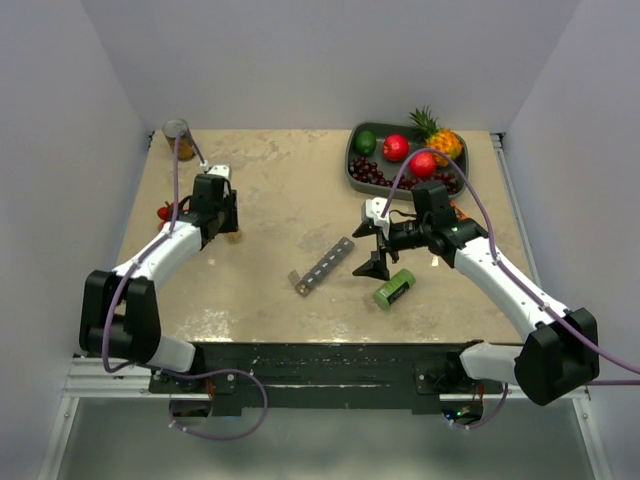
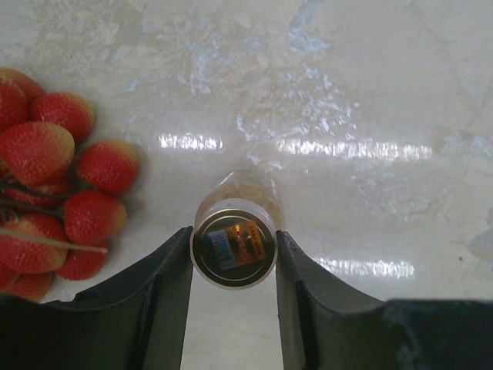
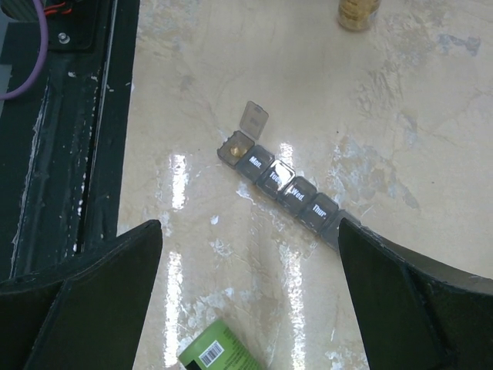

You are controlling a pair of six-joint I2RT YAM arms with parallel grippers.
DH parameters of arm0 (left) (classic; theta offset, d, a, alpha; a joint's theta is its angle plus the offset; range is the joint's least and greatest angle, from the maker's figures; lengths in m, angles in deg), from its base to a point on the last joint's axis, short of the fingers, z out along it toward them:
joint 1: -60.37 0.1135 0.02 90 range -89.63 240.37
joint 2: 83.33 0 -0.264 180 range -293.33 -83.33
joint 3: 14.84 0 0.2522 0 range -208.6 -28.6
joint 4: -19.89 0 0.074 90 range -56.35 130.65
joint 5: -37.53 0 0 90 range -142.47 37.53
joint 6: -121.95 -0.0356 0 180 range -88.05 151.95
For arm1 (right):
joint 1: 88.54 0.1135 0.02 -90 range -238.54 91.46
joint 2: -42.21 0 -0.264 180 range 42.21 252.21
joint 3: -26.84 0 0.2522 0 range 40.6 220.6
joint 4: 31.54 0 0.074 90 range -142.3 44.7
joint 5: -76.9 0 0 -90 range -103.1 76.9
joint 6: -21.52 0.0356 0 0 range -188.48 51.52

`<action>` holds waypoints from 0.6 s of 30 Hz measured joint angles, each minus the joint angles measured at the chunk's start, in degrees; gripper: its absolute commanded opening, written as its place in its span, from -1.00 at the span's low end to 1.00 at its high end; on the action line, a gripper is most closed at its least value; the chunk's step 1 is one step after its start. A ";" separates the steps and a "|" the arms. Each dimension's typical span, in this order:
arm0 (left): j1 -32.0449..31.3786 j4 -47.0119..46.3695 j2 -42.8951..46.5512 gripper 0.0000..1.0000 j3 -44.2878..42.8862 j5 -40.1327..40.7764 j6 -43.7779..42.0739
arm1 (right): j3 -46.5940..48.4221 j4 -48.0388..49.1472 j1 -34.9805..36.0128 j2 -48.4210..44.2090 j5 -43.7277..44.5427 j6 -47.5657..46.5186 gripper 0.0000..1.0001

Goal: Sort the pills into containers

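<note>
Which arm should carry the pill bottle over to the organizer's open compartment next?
Left. The left gripper brackets the pill bottle, with its fingers against both sides. The right gripper hangs open near the organizer, whose end compartment has its lid up, well away from the pill bottle.

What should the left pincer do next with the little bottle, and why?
Probably lift the bottle toward the pill strip: the left pincer hugs it on both sides, and the strip's end lid stands open.
</note>
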 measured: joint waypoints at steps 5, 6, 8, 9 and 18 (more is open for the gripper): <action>1.53 -1.66 -7.06 -0.81 -4.76 0.37 -0.72 | 0.00 0.33 0.00 0.00 0.83 0.02 0.98; 1.53 -1.73 -7.85 -0.63 -5.51 0.46 -0.85 | -0.02 0.37 0.00 0.02 0.83 0.02 0.98; 1.53 -1.77 -8.85 -0.48 -6.49 0.46 -1.27 | -0.02 0.37 -0.04 0.02 0.85 0.02 0.98; 1.53 -1.79 -9.09 -0.29 -6.73 0.39 -1.49 | -0.02 0.39 -0.04 0.07 0.85 0.02 0.98; 1.55 -0.74 -8.81 0.21 -7.34 -1.36 -2.05 | -0.61 0.79 -0.04 1.11 1.16 0.00 0.98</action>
